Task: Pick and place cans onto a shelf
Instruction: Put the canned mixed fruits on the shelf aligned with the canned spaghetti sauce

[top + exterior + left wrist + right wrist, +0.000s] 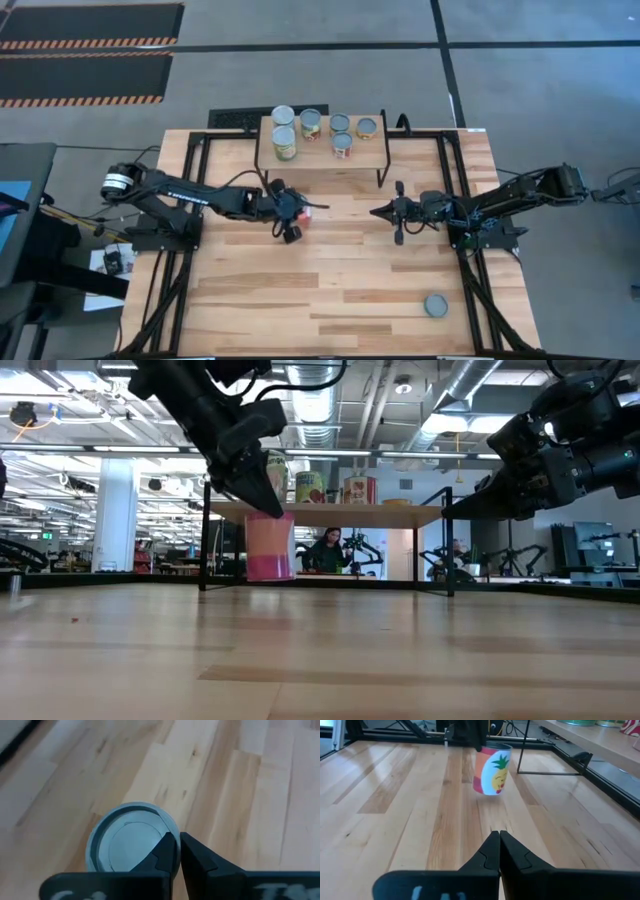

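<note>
The shelf (322, 160) stands at the table's far middle with several cans (311, 124) upright on its board. My left gripper (291, 211) is in front of the shelf, shut on a pink-red can with a pineapple label (493, 769). The can's silvery top shows in the left wrist view (131, 841). My right gripper (379, 212) is shut and empty, level, to the right of that can and pointing at it; it also shows in its own wrist view (499, 851). One more can (436, 304) stands on its base at the table's near right. My left gripper pinches the can's top rim (173, 826) on one side, with one finger (162, 854) over the sunken top and the other outside the wall. The fingers come slanting down from above. The can (270, 545) hangs below them, slightly tilted and clear of the table.
The shelf's thin black legs (381, 176) stand just behind both grippers. Black frame rails (455, 170) run along the table's left and right sides. Bare wooden tabletop (300, 290) lies toward the near edge.
</note>
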{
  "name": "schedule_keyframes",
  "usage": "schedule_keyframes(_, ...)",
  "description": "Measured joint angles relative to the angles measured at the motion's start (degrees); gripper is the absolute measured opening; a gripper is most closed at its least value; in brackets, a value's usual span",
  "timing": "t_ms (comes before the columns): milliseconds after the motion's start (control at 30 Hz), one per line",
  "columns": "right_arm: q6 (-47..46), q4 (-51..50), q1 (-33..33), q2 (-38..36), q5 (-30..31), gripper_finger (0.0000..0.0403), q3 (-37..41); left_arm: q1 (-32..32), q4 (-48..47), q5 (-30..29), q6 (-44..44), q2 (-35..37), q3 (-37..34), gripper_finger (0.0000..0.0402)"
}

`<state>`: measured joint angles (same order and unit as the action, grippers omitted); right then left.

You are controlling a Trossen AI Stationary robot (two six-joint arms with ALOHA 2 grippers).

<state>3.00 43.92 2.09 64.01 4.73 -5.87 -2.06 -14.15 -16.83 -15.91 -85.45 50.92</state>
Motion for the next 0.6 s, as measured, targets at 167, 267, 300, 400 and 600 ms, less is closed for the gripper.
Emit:
schedule_keyframes(167, -0.1, 0.0, 0.0, 0.0, 0.0, 0.0014, 0.0, 0.8, 0.8, 0.0, 0.8, 0.0, 0.0, 0.0011)
schedule_keyframes(267, -0.7, 0.0, 0.0, 0.0, 0.0, 0.0015, 0.0, 0.9, 0.8, 0.0, 0.9, 0.0, 0.0, 0.0011)
schedule_keyframes(300, -0.9, 0.0, 0.0, 0.0, 0.0, 0.0016, 0.0, 0.9, 0.9, 0.0, 1.3, -0.2, -0.1, 0.0012)
schedule_keyframes(400, -1.1, 0.0, 0.0, 0.0, 0.0, 0.0018, 0.0, 0.9, 1.5, 0.0, 1.9, -2.2, -0.3, 0.0012)
schedule_keyframes(600, -1.1, 0.0, 0.0, 0.0, 0.0, 0.0016, 0.0, 0.5, 8.0, 0.8, 4.4, -6.7, -0.2, 0.0007)
